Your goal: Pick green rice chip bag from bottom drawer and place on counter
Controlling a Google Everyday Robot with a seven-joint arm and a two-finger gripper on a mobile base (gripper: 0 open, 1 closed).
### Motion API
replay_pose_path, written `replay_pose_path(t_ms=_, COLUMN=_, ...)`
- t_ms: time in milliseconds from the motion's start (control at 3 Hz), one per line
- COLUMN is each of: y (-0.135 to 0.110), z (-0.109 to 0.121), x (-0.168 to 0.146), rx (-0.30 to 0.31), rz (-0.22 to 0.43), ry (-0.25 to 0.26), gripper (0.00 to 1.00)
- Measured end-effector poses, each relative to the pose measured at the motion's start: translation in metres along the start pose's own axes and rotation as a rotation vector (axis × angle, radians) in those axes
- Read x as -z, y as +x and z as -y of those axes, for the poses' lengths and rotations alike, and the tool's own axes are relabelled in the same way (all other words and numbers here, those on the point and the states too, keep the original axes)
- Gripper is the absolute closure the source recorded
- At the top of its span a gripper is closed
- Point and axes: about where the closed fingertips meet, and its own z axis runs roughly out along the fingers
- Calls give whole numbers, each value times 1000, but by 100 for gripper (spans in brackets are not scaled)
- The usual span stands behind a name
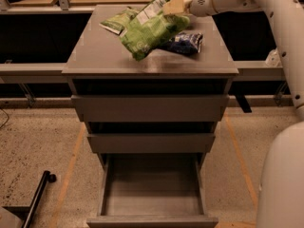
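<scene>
No text, brand, number or sign can be read anywhere. The green rice chip bag (152,32) carries a whitish patch and pale printing near its upper end, but no letters can be made out. That end is clamped in the claw (175,6), above the far part of the counter (95,56). The dark blue-and-white bag (186,42) and the slimmer green bag (115,23) lying on the counter show only unreadable marks. The drawer fronts are plain.
</scene>
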Motion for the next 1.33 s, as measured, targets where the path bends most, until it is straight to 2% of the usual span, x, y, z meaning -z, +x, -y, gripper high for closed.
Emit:
replay_pose_path(t_ms=333, y=-17, z=26, x=-6, rx=1, rz=91, ry=58, gripper=84)
replay_pose_path(t_ms=667, y=-12, z=39, x=-29, rx=3, rz=126, ry=96, gripper=61)
replay_pose_path(t_ms=1333, y=-3, z=37, x=-45, rx=-1, rz=115, ry=90, gripper=13)
